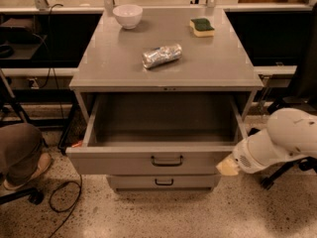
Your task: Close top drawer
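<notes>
Okay, camera view: your only view, looking down at the front of a grey cabinet.
top drawer point(124, 162): pulled well out of the cabinet and standing open. You see its grey inside from above. The flat front panel faces you, low in the middle of the view.
loop handle point(167, 160): small and dark, centred on that front panel.
gripper point(228, 166): pale yellowish tip at the right end of the drawer front, just under the drawer's right corner. You cannot tell whether it touches the panel or sits just beside it.
gripper state: you cannot tell whether it is spread or closed, since only one blunt end shows.
arm point(280, 140): thick white segment that enters from the right edge and slopes down and left to the gripper.
lower drawer point(133, 182): shorter front directly under the top drawer, set further back, with its own dark handle.
cabinet top point(213, 63): flat grey surface above the open drawer.
bowl point(128, 16): white and upright, at the back left of the cabinet top.
sponge point(202, 27): yellow with the green face up, at the back right, well apart from the bowl.
foil-wrapped roll point(162, 55): lies on its side near the middle of the cabinet top, slightly angled.
floor point(198, 217): speckled.
cable point(63, 203): dark, looped on the floor to the left of the cabinet.
trouser leg point(17, 150): brown, at the left edge, with a shoe point(35, 167) below it.
</notes>
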